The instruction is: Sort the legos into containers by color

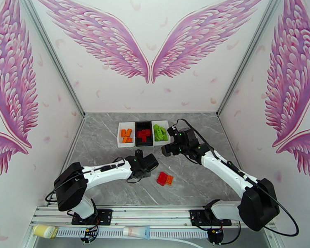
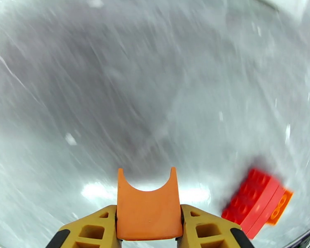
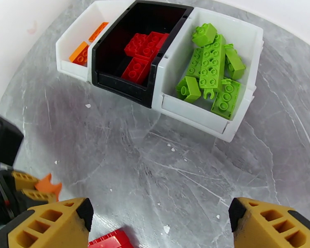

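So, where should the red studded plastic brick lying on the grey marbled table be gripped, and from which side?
From above, probably with the open right pincer. Close on the two faces of the red studded plastic brick that run away from the small orange brick, which lies against one side.

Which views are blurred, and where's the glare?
Left wrist: table streaked with motion blur, red lego soft, glare patch just beyond the gripped orange lego. Right wrist: sharp, containers crisp. Top external: sharp, evenly lit.
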`<state>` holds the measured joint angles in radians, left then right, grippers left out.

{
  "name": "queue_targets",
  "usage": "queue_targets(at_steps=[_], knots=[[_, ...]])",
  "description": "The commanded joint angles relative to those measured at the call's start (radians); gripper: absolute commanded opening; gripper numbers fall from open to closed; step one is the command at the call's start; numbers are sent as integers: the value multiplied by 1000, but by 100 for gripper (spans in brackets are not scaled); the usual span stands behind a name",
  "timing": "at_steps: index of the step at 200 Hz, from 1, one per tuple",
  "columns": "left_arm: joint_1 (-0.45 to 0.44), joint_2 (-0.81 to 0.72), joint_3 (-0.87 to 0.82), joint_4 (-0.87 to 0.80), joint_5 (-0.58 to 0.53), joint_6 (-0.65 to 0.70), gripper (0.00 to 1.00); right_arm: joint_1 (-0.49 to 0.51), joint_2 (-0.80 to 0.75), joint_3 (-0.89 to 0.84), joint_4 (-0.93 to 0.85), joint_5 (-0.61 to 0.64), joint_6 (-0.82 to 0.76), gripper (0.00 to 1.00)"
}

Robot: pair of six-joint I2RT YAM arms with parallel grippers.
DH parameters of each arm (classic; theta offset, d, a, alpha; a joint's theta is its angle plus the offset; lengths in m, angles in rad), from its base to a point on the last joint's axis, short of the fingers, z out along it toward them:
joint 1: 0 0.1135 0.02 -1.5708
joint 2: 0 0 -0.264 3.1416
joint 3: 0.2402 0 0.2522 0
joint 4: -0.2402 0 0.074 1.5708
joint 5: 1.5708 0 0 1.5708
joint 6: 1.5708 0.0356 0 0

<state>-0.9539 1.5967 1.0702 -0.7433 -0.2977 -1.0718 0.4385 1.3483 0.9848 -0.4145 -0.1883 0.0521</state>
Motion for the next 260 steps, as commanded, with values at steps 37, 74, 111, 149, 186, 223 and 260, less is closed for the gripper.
queue_targets(at_steps=[37, 74, 111, 149, 186, 223, 260], knots=[[279, -44, 120, -21, 38, 256, 28, 22, 91, 142, 15, -40, -72, 92], [451, 73, 258, -19, 127, 384, 28, 55, 141, 216, -20, -32, -127, 92], [568, 246, 458, -56, 182, 496, 29, 75, 158, 238, -33, -1, -112, 92], [642, 407, 662, -81, 234, 553, 29, 82, 170, 250, -36, 21, -93, 92], [664, 520, 830, -70, 355, 662, 30, 82, 189, 261, -41, 46, -86, 92], [677, 599, 928, -111, 348, 647, 30, 82, 190, 271, -54, 67, -80, 92], [689, 625, 950, -144, 314, 614, 34, 82, 179, 263, -71, 74, -79, 92]])
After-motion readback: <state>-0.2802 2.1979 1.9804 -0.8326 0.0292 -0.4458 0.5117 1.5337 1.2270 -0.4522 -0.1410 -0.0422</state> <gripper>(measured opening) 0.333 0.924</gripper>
